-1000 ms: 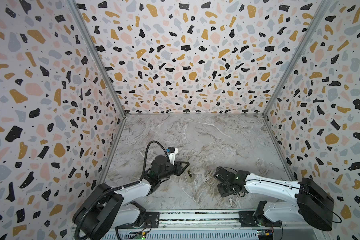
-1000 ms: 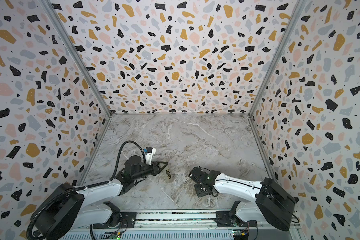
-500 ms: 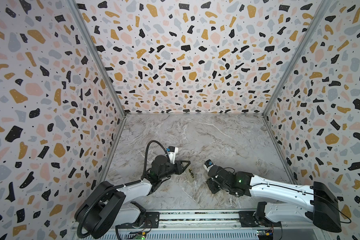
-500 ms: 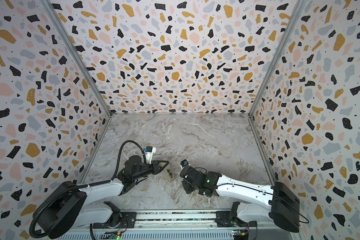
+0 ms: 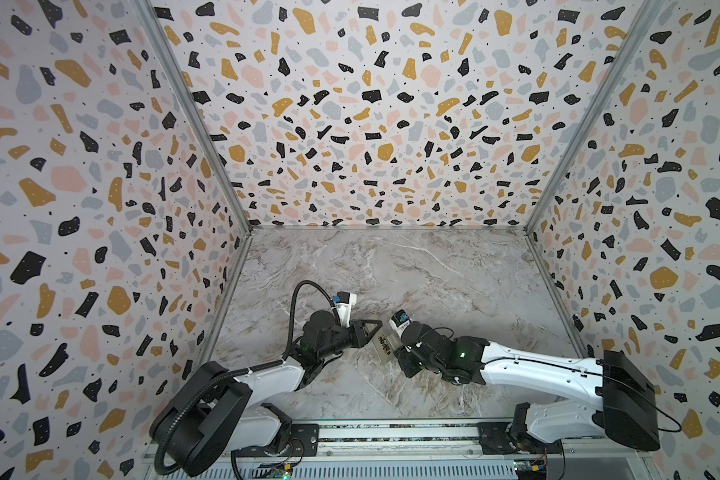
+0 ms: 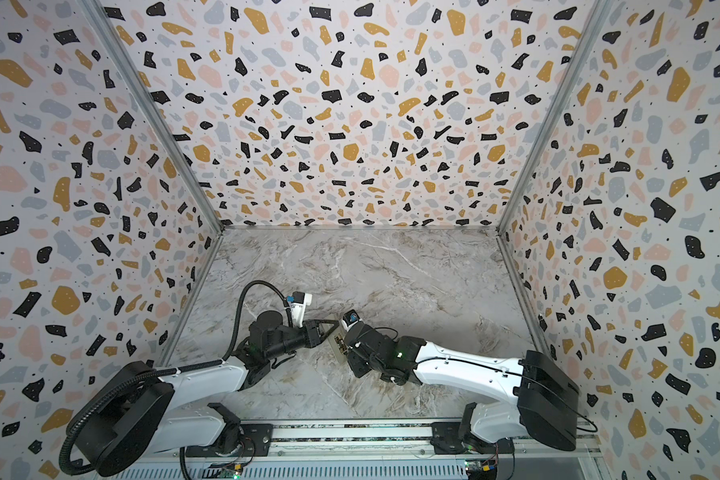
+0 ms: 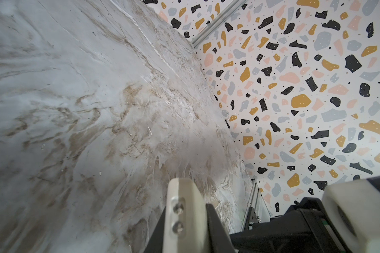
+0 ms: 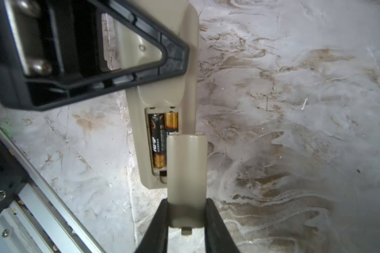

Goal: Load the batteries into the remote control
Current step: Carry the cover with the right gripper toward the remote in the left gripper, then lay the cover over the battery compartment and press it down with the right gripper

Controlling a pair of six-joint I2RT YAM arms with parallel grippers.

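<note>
Right hand (image 8: 185,208) reached remote control (image 8: 162,96), arm raised — gripping cover (image 8: 187,166)

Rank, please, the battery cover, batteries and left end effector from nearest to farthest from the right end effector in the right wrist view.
1. battery cover: gripped in the right end effector.
2. batteries: just beyond, inside the open remote control.
3. left end effector: at that remote control's far end.
</note>
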